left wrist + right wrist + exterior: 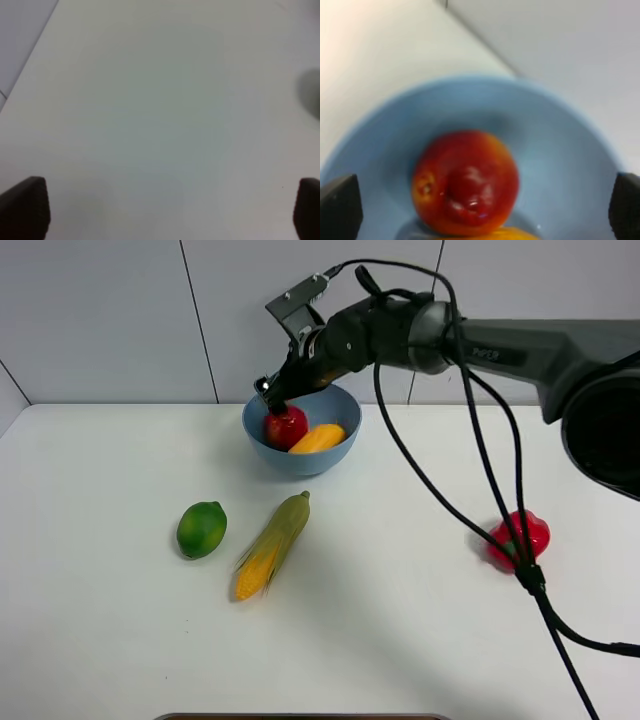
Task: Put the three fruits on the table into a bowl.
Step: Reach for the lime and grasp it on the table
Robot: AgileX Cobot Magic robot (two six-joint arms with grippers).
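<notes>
The light-blue bowl stands at the back middle of the white table. Inside it lie the red apple and the yellow-orange mango. My right gripper hovers just over the bowl's left rim, open, its jaws wide apart above the apple with nothing between them; the mango peeks in beside the apple inside the bowl. The green lime rests on the table, front left of the bowl. My left gripper is open over bare table, and does not show in the high view.
A corn cob with green husk lies just right of the lime. A red bell pepper sits at the right, partly behind the right arm's cables. A grey wall runs behind the table.
</notes>
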